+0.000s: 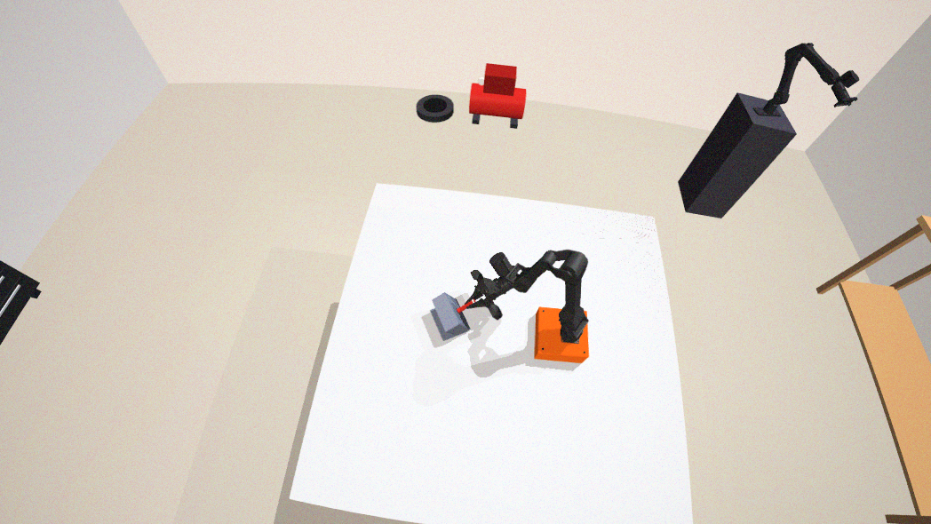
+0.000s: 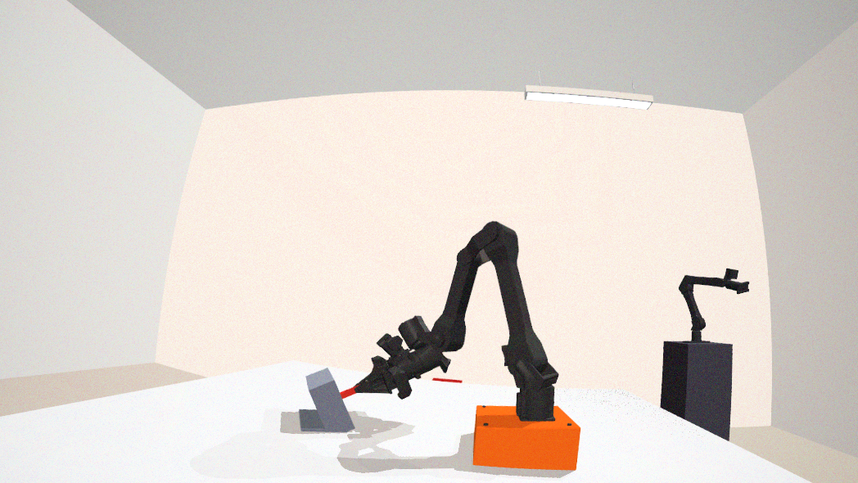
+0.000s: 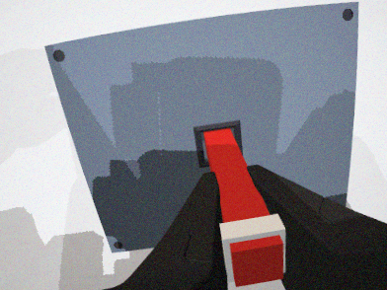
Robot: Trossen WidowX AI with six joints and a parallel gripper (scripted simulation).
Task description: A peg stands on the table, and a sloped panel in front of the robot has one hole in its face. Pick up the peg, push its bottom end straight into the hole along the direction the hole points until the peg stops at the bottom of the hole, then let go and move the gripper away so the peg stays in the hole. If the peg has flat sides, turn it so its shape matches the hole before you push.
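The red square-sided peg (image 1: 464, 305) (image 2: 348, 392) (image 3: 232, 187) is held tilted, its lower end pointing down at the sloped panel. My gripper (image 1: 473, 302) (image 2: 358, 388) (image 3: 231, 180) is shut on it. A pale band (image 3: 252, 227) surrounds the peg near its top end. The blue-grey panel (image 1: 448, 306) (image 2: 328, 402) (image 3: 197, 89) has a dark-rimmed square hole (image 3: 198, 150). The peg's lower end is at the hole's mouth, its sides roughly in line with the hole's edges. Whether it is inside, and how deep, I cannot tell. The fingertips are a short way off the panel face.
The arm's orange base (image 1: 561, 335) (image 2: 525, 444) stands on the white table (image 1: 391, 456) (image 2: 228, 395). Beyond the table are a red compressor (image 1: 497, 100), a black tyre (image 1: 425, 114), a dark pedestal (image 1: 736, 155) (image 2: 696, 384) with another arm, and a wooden bench (image 1: 886, 364).
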